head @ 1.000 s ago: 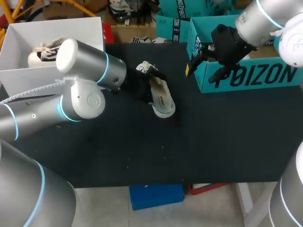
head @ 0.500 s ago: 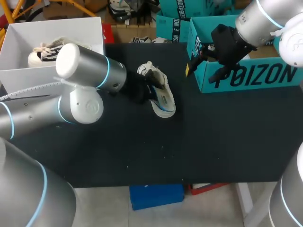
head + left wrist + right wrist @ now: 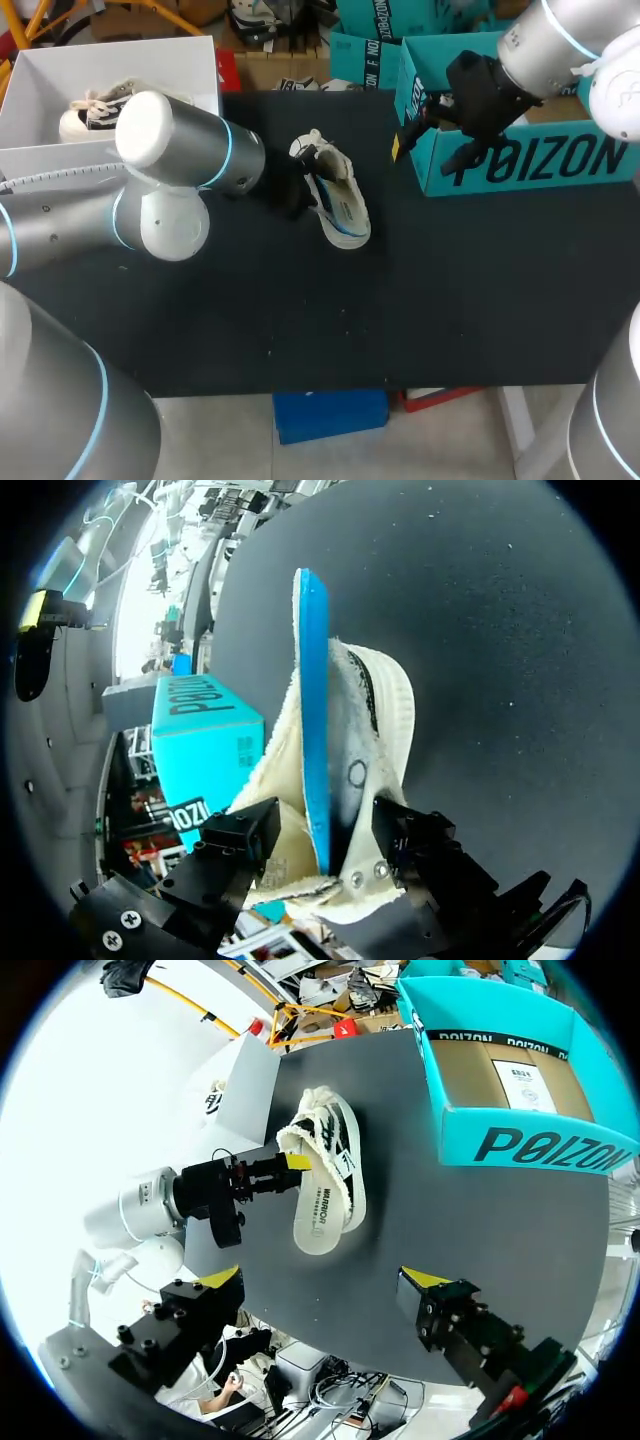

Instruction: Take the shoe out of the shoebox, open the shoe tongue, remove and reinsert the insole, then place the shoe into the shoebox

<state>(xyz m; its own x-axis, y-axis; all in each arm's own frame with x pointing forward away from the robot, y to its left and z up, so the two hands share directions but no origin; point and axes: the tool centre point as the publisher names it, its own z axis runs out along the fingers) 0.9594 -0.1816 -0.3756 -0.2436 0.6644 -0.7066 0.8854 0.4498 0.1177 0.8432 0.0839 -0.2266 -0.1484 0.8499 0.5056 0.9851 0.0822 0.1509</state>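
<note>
On the black worktop [image 3: 450, 300], which fills most of the head view, my eye goes first to the two grey arms. The left arm [image 3: 180, 150] comes in from the left of the frame. The right arm [image 3: 540, 40] sits in the upper right, above the teal shoebox [image 3: 520, 160]. A white box [image 3: 150, 60] in the upper left holds a second shoe [image 3: 90, 115].

The task's shoe [image 3: 340, 205] stands on its sole near the middle of the frame, well apart from the shoebox. Its blue insole [image 3: 312, 730] stands on edge inside it, partly risen out of the opening.

The left end effector [image 3: 322, 820] looks part open on the shoe at the tongue end, one finger on each side wall. The right end effector [image 3: 322, 1278] hangs with its yellow tips spread wide apart and nothing between them.

I judge the step in hand to be drawing the insole out. To do it well, the left arm should hold the tongue end firmly without crushing the walls onto the insole. The right arm should come across and pinch the insole's free edge. It should then pull along the shoe's length rather than sideways, so the insole slides free and the shoe does not drag across the worktop.
</note>
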